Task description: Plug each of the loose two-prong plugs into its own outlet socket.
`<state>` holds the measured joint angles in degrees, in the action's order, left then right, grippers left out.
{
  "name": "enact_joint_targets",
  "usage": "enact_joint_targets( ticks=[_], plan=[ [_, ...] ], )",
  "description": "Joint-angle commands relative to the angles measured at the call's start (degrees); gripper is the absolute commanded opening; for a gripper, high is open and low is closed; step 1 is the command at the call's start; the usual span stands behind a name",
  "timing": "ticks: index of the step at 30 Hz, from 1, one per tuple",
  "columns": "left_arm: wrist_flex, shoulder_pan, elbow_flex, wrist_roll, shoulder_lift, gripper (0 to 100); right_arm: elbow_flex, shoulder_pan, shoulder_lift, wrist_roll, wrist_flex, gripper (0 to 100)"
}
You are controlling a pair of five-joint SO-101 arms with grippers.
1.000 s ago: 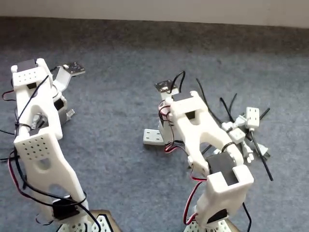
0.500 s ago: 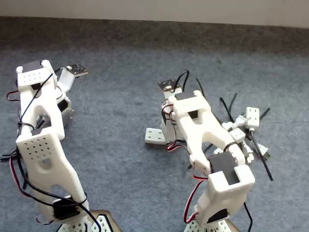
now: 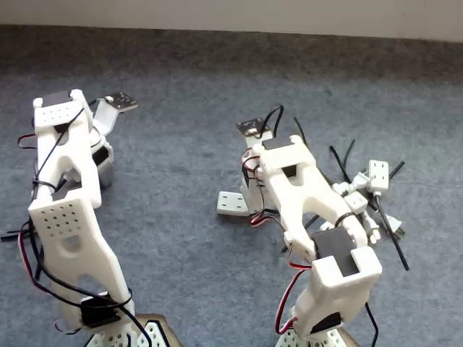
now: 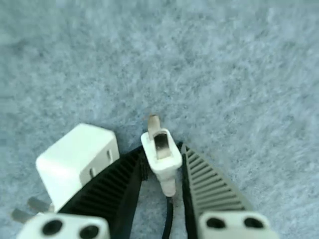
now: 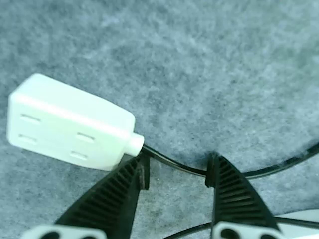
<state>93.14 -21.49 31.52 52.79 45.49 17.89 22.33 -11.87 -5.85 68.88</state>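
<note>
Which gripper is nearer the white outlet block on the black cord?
Right. The right gripper straddles the cord right beside the outlet block, jaws open. The left gripper is away across the carpet, open around a two-prong plug.

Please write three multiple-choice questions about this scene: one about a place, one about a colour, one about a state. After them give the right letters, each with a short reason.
1. Where does the black cable run at the right gripper?
A. across the gap between its fingertips
B. wound around one finger
C. around the left arm

2. What colour is the plug at the left gripper?
A. black
B. white
C. red

3. What is the state of the left gripper?
A. shut and empty
B. shut on a cable
C. open around the plug

Answers:
1 A: in the right wrist view the cable leaves the outlet block and crosses between the open fingers.
2 B: its body is white, with metal prongs.
3 C: both fingers stand open at the plug's sides.
</note>
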Motion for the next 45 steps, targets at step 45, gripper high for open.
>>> enact_joint_targets(
  ticks=[45],
  plan=[
    [-0.79, 28.26, -21.05, -24.88, -57.01, 1, -0.04, -0.92, 0.22, -0.62, -0.92, 19.2]
  ],
)
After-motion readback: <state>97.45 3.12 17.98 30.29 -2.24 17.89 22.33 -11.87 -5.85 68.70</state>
